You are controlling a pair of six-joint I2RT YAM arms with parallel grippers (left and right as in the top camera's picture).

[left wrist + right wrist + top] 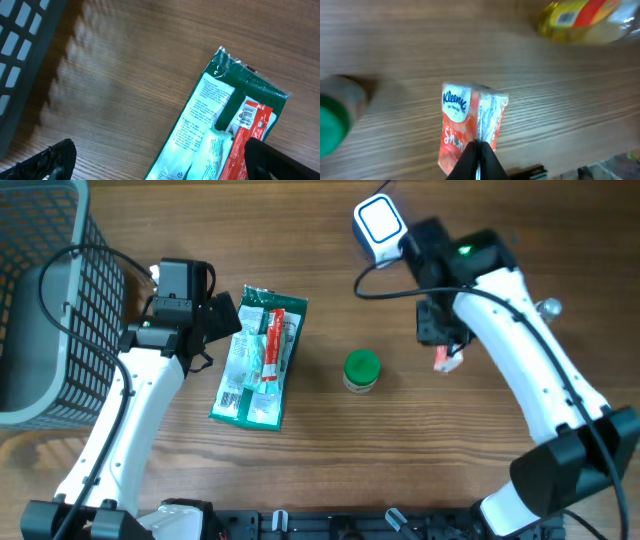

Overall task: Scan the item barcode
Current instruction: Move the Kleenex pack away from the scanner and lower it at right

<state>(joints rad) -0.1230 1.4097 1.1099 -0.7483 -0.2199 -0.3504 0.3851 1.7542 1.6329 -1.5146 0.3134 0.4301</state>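
Observation:
My right gripper [479,150] is shut on the seam of a small orange-red Kleenex tissue pack [470,120], which hangs above the wooden table. From overhead the pack [447,358] peeks out under the right arm, just below my right gripper [440,340]. A white scanner with a blue rim [380,222] lies at the back, above and left of the pack, my right arm's cable looping beside it. My left gripper [160,167] stands open beside the far end of a green and white packet [215,125], apart from it. In the overhead view that left gripper [222,315] is at the packet's [258,360] upper left edge.
A dark wire basket [40,300] fills the far left. A small jar with a green lid [361,370] stands mid-table and shows blurred [332,125] at the left of the right wrist view. A yellow bottle [585,17] lies beyond the tissue pack.

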